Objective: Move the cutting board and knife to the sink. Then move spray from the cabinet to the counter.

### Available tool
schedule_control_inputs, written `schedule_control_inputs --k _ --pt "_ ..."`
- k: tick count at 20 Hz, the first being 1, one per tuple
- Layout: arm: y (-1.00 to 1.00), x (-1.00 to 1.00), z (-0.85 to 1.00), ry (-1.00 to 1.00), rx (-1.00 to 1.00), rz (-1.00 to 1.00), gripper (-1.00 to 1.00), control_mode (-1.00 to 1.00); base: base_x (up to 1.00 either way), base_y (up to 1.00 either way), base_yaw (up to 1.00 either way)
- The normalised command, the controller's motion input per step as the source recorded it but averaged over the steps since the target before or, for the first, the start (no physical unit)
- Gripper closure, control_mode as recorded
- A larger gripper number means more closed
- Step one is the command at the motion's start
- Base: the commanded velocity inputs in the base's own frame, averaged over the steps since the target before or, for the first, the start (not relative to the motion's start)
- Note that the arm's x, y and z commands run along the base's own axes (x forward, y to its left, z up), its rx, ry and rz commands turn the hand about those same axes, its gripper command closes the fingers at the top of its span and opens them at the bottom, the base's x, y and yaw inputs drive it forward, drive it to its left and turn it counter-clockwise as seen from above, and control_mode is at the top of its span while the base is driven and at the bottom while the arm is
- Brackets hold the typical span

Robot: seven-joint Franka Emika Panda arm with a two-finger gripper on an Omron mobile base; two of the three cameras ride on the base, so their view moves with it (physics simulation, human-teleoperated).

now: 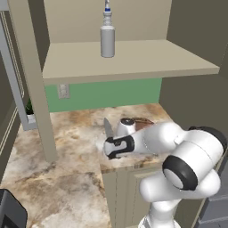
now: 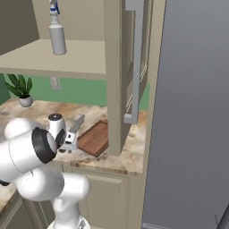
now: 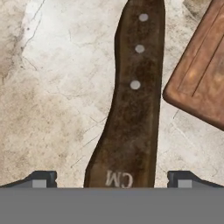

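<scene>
The two-finger gripper [image 3: 112, 178] is hanging low over the marble counter with its jaws spread wide, one dark fingertip [image 3: 40, 179] standing on each side of the knife's dark brown handle [image 3: 131, 105] and pinching nothing. In the hand view bare stone is showing between each tip and the handle's edges, so the handle is lying in the gap with room on both sides. Three pale rivets are running along the handle, and pale letters are sitting at the end nearest the gripper.

The kitchen knife with the pointed silver-grey blade [image 1: 108, 127] is lying flat on the beige and brown marble-patterned counter [image 1: 67, 147]. Just beside the knife, the flat reddish-brown wooden cutting board [image 2: 95, 137] is resting on the same counter; a rounded corner of it is coming close to the handle's edge without touching it, a thin strip of stone showing between them. On the knife's other side the counter is lying open and bare.

In the right base view the board is reaching toward a tall beige cabinet door, which is hanging open above the counter on the far side of the board from the knife. Above the knife, the large beige wall cabinet [image 1: 133, 62] is standing open, and the slim pale grey spray bottle with the white-and-blue nozzle [image 1: 107, 35] is standing upright on its flat shelf, with free shelf all around it. A small potted plant [image 2: 21, 91] is sitting on the counter well apart from the knife
</scene>
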Motion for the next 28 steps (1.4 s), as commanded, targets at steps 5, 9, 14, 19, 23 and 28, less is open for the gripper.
schedule_control_inputs --k 5,9,14,19,23,28 --pt "0.02 0.29 -0.05 0.00 0.00 -0.01 -1.00 -1.00 0.00 0.00 0.00" --pt "0.00 0.22 -0.14 0.00 0.00 -0.01 1.00 -1.00 0.00 0.00 0.00" --pt "0.03 0.29 -0.45 -0.01 0.00 -0.01 1.00 -1.00 0.00 0.00 0.00" --pt "0.02 0.11 -0.85 -0.10 0.00 0.00 1.00 -1.00 0.00 0.00 0.00" --pt "0.10 -0.26 -0.54 -0.06 0.00 0.00 1.00 -1.00 0.00 0.00 0.00" --pt "0.10 -0.47 -0.37 -0.13 0.00 0.00 1.00 -1.00 0.00 0.00 0.00"
